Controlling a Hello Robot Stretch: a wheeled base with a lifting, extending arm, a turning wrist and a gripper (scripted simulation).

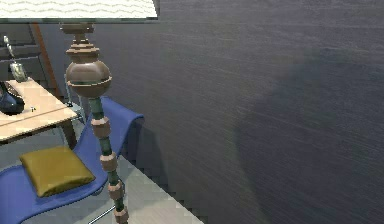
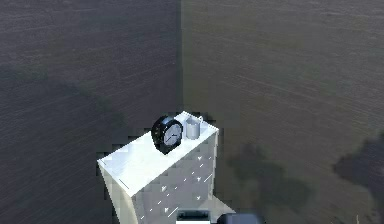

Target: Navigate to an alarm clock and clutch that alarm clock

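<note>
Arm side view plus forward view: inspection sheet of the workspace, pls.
Surface: white dresser, flat top, standing in a corner of dark walls.
Job's things: alarm clock, black with a white face, upright on the dresser top.
Clutter: grey cup beside the clock.
Grippers: gripper at the arm side view's bottom edge, by the dresser front; cannot tell whether it holds anything.
Cables: nothing seen.
Surroundings: floor lamp, blue chair with olive cushion, wooden table, dark wall.
</note>
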